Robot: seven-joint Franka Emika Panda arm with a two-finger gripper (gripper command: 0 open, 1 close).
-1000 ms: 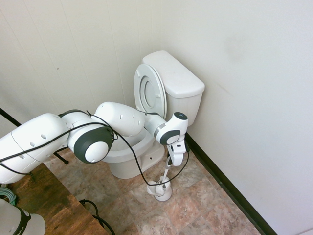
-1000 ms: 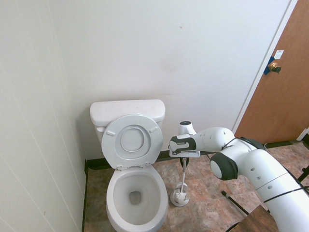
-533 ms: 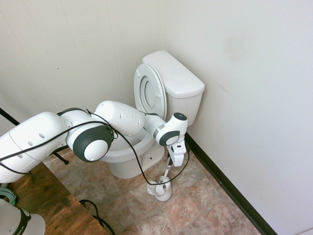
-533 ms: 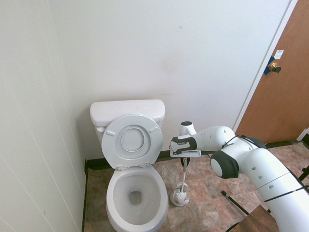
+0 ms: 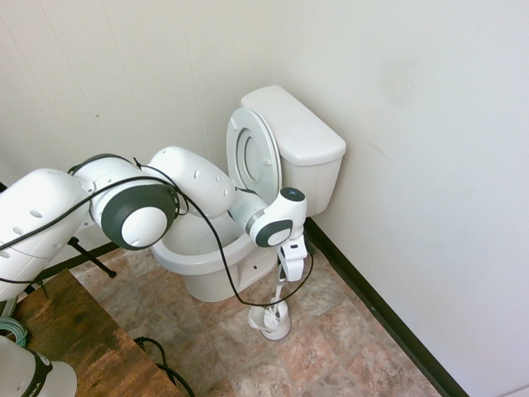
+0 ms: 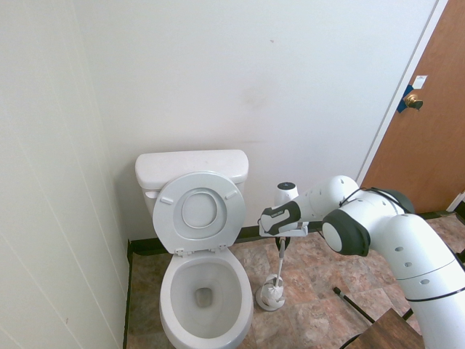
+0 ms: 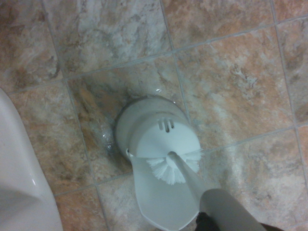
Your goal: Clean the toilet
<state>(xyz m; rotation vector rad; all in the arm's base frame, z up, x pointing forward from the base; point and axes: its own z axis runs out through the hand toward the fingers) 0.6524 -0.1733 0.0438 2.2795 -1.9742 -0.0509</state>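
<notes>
One risk stands out: the pincer (image 5: pixel 291 277), clamped on the brush (image 6: pixel 279 263) handle, could tip the holder (image 5: pixel 270 322) if the bristles snag its rim (they sit just at the mouth). The toilet (image 6: pixel 203 291), lid up, stands at nine o'clock of the holder in the second exterior view. No readable writing anywhere except on the robot.

The toilet (image 6: pixel 196 218) is plain white. The brush (image 7: pixel 174 169) and its holder (image 7: pixel 154 139) are white too. The floor (image 7: pixel 231 72) shows mottled brown-and-grey stone-pattern tiles. The door (image 6: pixel 429 138) is reddish-brown.
</notes>
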